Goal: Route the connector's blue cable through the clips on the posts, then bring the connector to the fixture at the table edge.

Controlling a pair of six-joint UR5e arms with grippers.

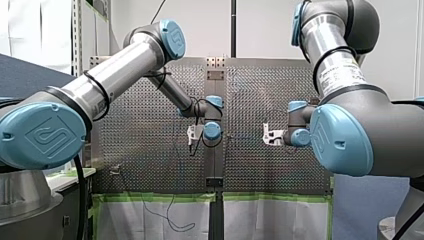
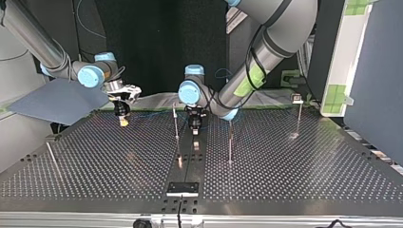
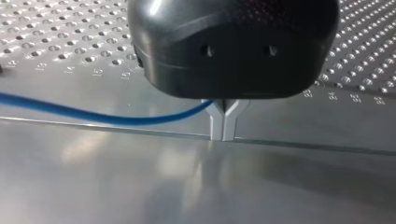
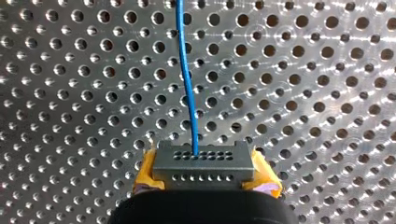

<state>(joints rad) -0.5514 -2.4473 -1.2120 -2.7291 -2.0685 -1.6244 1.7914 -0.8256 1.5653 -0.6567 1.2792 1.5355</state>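
Note:
My right gripper (image 4: 205, 177) is shut on the grey connector (image 4: 203, 161), which sits between its yellow pads (image 4: 145, 175). The blue cable (image 4: 187, 79) leaves the connector's face and runs ahead over the perforated table. My left gripper (image 3: 223, 136) has its metal fingers shut on the blue cable (image 3: 93, 114) just above the table's smooth centre strip. In the top view my right gripper (image 2: 122, 116) hangs at the back left, and my left gripper (image 2: 195, 127) is near the middle, beside a thin post (image 2: 176, 128). The black fixture (image 2: 183, 188) lies at the near table edge.
More thin posts stand on the perforated table: one right of centre (image 2: 230, 142), one at the far right (image 2: 298, 118), and a leaning one at the left (image 2: 51, 156). A blue-grey sheet (image 2: 57, 102) lies behind my right gripper.

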